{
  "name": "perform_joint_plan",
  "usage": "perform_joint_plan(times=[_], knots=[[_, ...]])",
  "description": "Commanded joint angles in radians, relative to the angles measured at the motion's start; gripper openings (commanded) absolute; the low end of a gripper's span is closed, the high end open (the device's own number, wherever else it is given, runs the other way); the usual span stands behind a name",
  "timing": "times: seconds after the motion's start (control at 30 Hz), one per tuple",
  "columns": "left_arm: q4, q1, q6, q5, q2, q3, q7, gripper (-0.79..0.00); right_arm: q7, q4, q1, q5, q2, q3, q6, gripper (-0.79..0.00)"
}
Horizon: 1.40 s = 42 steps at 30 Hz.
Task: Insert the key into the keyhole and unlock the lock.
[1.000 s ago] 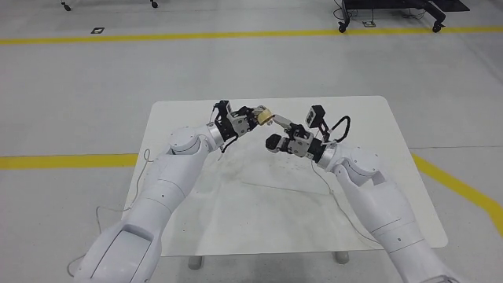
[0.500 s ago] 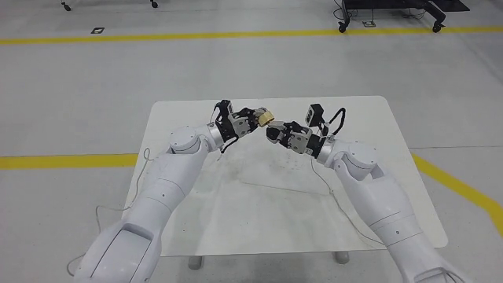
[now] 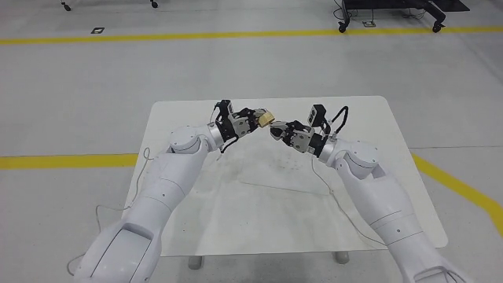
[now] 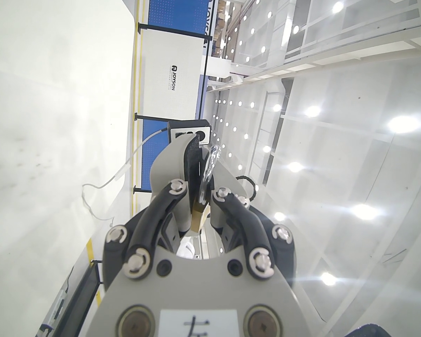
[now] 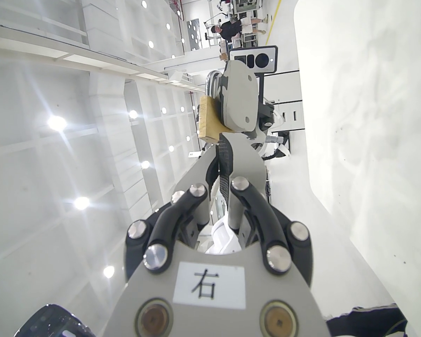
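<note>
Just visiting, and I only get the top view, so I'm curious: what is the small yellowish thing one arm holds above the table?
Observer: A brass padlock with a silver shackle.
Visitor: Which arm has it?
Observer: The left gripper, shut on the padlock.
Visitor: And the other arm?
Observer: The right gripper is shut, its tip close beside a corner of the padlock; touching or not, I cannot tell.

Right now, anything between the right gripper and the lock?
Bare, as far as I can tell: in the right wrist view the right gripper, shut, sits right by a corner of the brass lock, with nothing between.
</note>
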Motion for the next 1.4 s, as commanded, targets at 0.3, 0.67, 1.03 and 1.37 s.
perform_joint_plan(times=[0.3, 0.67, 1.03, 1.37], knots=[[-0.034, 0.015, -0.108, 0.054, 0.001, 0.002, 0.034, -0.785, -0.031, 0.029, -0.001, 0.11, -0.011, 0.008, 0.001, -0.785], [-0.1, 0.047, -0.261, 0.097, 0.008, -0.012, 0.031, -0.785, 0.095, 0.123, 0.021, 0.394, -0.028, 0.033, 0.08, -0.785], [-0.155, 0.075, -0.358, 0.187, 0.019, -0.023, 0.1, -0.785, 0.195, 0.232, 0.075, 0.5, -0.041, 0.014, 0.19, -0.785], [-0.183, 0.091, -0.351, 0.203, 0.023, -0.026, 0.108, -0.785, 0.176, 0.25, 0.096, 0.433, -0.045, -0.005, 0.131, -0.785]])
